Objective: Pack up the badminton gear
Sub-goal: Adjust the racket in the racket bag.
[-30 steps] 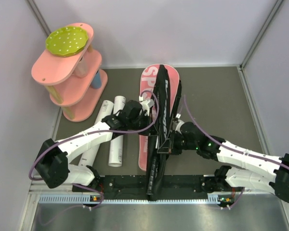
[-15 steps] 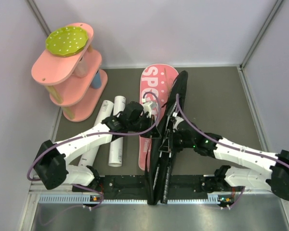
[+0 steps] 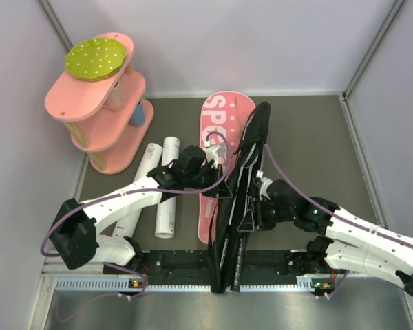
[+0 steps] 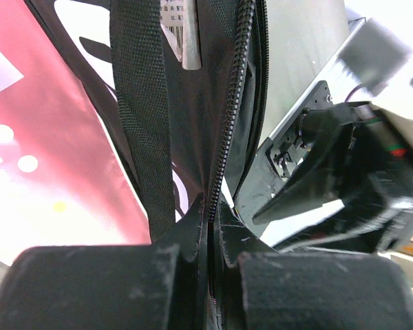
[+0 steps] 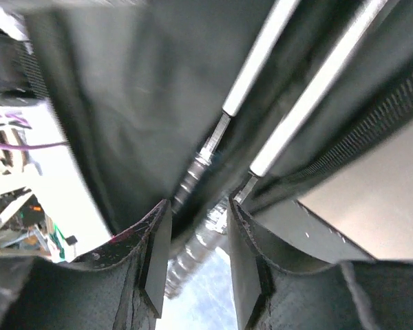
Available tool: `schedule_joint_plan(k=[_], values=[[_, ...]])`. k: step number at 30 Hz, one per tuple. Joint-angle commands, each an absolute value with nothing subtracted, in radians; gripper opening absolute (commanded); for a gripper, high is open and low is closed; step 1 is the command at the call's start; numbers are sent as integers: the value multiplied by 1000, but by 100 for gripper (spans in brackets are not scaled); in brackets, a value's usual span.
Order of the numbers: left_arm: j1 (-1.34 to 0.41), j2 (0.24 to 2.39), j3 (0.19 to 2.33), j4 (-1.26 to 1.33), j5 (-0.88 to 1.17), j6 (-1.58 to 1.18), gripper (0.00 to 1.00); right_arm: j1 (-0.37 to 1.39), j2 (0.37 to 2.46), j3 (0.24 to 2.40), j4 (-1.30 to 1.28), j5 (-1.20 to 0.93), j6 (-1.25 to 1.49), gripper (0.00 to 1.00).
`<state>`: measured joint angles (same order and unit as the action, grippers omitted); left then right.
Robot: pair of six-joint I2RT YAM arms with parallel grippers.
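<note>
The racket bag lies on the table pink side up (image 3: 217, 120), and a separate black racket bag is held raised over it. My left gripper (image 3: 218, 160) is shut on the black bag's zipper edge (image 4: 224, 137), which runs straight down between the pads (image 4: 210, 230). My right gripper (image 3: 253, 207) sits against the black bag's right side, open. In the right wrist view its fingers (image 5: 196, 254) stand apart around a wrapped racket handle (image 5: 193, 234), with a gap on one side. Two white racket shafts (image 5: 258, 62) run into the black bag. Two white tubes (image 3: 166, 185) lie left of the bag.
A pink tiered shelf (image 3: 96, 110) with a green dotted disc (image 3: 96, 58) on top stands at the back left. Grey walls close the table on the left, back and right. The black arm-base rail (image 3: 213, 265) runs along the near edge.
The black bag has tipped from upright toward the right. The right gripper has opened off the black bag's thin edge and drawn back a little to the near right. The left grip is unchanged.
</note>
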<state>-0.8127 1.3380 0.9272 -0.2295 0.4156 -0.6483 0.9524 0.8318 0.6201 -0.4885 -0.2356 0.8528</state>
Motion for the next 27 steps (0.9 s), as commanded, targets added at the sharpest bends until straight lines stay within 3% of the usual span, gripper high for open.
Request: schedule_joint_plan(k=[1, 7, 22, 27], values=[[-813, 1335, 923, -169, 426, -644, 0, 974, 822, 560, -534, -287, 910, 39], [-811, 1341, 923, -170, 428, -647, 0, 1018, 847, 549, -560, -247, 928, 43], [-813, 1338, 922, -164, 439, -653, 0, 1043, 919, 508, -393, -278, 992, 41], [-813, 1336, 919, -164, 440, -653, 0, 1043, 919, 515, -385, -265, 1006, 21]])
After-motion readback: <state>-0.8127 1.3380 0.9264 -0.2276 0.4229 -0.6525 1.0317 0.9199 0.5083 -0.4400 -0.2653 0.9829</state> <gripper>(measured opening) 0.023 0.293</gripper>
